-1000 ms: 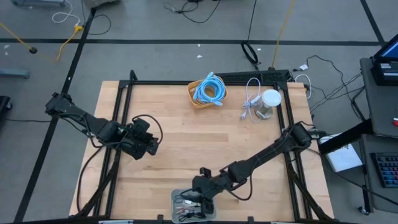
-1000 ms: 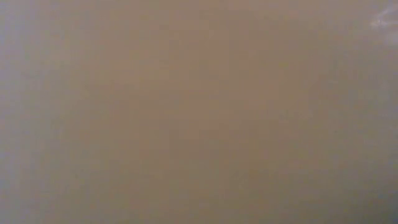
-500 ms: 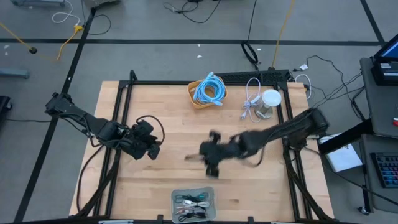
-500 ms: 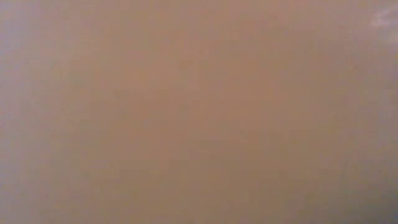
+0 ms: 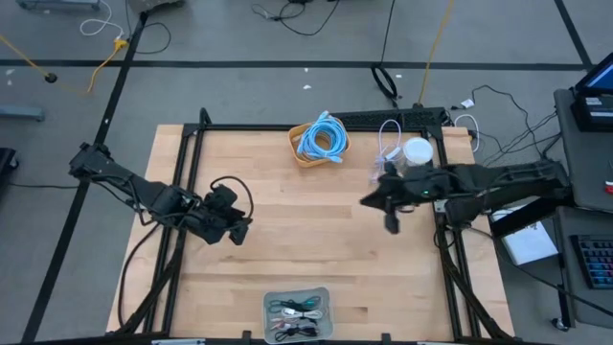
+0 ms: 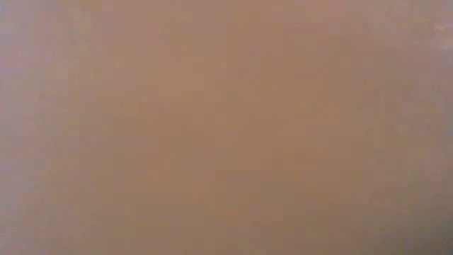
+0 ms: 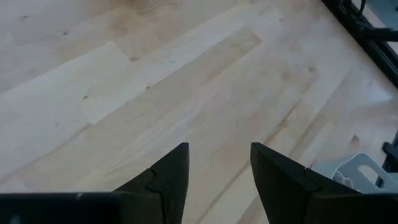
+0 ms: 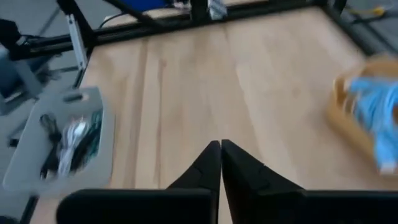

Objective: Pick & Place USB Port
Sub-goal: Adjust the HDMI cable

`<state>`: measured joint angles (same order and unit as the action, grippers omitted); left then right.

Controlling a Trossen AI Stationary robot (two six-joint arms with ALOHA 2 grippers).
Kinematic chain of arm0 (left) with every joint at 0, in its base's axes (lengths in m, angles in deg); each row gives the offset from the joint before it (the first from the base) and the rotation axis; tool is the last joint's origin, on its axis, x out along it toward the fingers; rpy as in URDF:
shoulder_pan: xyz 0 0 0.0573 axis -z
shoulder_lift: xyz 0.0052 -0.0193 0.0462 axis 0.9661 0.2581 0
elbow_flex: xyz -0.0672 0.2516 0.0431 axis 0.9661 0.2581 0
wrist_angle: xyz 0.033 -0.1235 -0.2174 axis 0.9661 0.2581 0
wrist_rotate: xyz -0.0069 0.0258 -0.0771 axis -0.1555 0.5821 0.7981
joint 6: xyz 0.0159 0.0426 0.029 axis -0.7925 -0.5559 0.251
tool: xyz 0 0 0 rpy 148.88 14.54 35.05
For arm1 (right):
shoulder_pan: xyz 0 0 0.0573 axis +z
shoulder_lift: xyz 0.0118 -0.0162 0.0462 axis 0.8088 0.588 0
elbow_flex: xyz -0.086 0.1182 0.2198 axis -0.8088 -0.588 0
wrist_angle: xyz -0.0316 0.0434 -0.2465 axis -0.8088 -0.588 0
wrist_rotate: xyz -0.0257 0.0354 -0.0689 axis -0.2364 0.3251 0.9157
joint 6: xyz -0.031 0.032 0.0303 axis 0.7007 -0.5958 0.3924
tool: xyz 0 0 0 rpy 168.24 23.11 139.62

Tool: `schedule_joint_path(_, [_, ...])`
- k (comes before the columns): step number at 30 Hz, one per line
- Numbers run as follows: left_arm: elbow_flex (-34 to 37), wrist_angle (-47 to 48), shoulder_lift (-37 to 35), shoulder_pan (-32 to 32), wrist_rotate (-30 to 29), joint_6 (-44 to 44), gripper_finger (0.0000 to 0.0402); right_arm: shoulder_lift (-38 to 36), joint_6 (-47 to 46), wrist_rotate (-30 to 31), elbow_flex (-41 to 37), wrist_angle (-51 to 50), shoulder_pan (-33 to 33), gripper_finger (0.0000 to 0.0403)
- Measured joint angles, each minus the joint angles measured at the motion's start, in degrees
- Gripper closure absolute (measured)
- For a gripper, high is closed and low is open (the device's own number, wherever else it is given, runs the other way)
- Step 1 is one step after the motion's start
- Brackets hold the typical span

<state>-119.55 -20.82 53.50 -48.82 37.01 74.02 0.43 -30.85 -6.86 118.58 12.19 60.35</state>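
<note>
The right tool [image 5: 387, 222] was clenched on nothing above the table [image 5: 287, 240], near the white cup [image 5: 416, 153]. The left tool [image 7: 217, 168] hung released over bare wood. USB cables [image 5: 297, 314] lay in the grey tray [image 5: 272, 305] at the table's near edge.

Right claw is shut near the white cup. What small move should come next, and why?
Probably keep the right claw shut and let it settle at the table's right side, away from the grey tray. Its fingers meet with nothing between them, and the cables lie in the tray at the table's near edge. The left claw waits open over bare wood.
</note>
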Motion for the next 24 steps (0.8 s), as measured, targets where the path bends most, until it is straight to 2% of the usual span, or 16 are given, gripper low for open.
schedule_joint_path(6, [0.0, -5.82, 0.0, -1.11, -1.0, -0.85, 0.0227, -19.21, -6.61, -10.73, -27.32, 14.86, -3.26, 0.0402])
schedule_joint_path(9, [0.0, -11.23, 0.0, -2.5, -2.13, -2.87, 0.0227, -26.79, -8.66, -16.14, -37.9, 22.28, -4.13, 0.0402])
schedule_joint_path(11, [0.0, -14.32, -0.02, -3.44, -2.51, -4.21, 0.0227, -30.93, -9.52, -17.26, -43.19, 24.83, -4.41, 0.0402])
schedule_joint_path(17, [0.0, -19.44, 0.22, -6.26, -2.87, -4.89, 0.0227, -38.89, -5.83, -17.92, -52.1, 27.85, -4.53, 0.0403])
schedule_joint_path(24, [0.04, -25.45, 1.59, -7.97, -2.69, -5.89, 0.0227, -40.93, -3.11, -17.79, -56.84, 29.89, -4.53, 0.0403])
